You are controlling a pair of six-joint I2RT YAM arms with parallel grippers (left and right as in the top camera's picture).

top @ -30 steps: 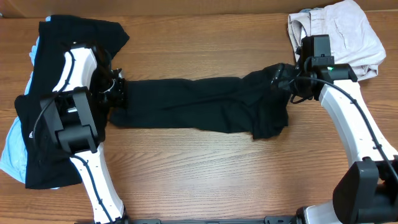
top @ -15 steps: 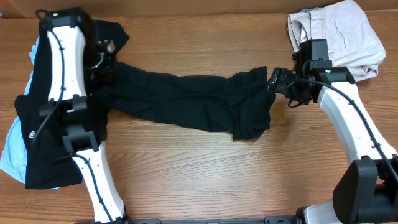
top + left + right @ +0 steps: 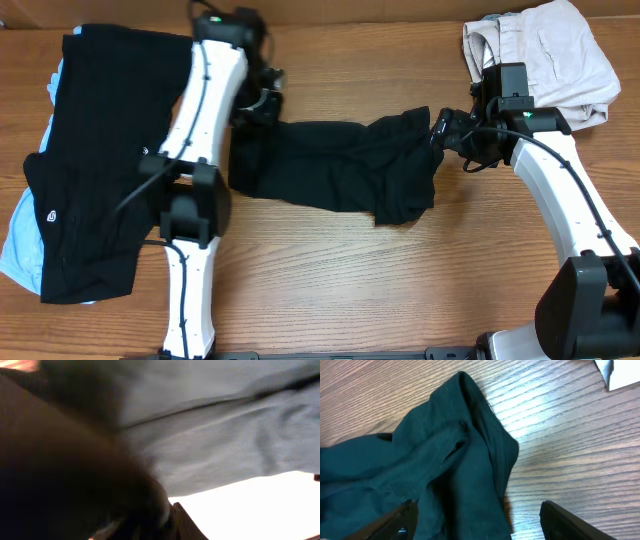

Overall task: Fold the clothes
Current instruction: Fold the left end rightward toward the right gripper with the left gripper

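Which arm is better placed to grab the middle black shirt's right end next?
Right, probably. The right gripper stands open at the right end of the black shirt, with cloth lying between its fingers in the wrist view. The left gripper is over the opposite end, its wrist view blurred.

Shirt (image 3: pixel 340 172) on table (image 3: pixel 350 290) centre, garment pile (image 3: pixel 85 190) left, trousers (image 3: pixel 555 50) far right.

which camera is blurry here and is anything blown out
Left wrist: heavily smeared throughout, with a blown-out white patch lower right; right wrist: sharp, mild glare on the table beside the black shirt; overhead: crisp except for the motion-blurred left arm, evenly lit.
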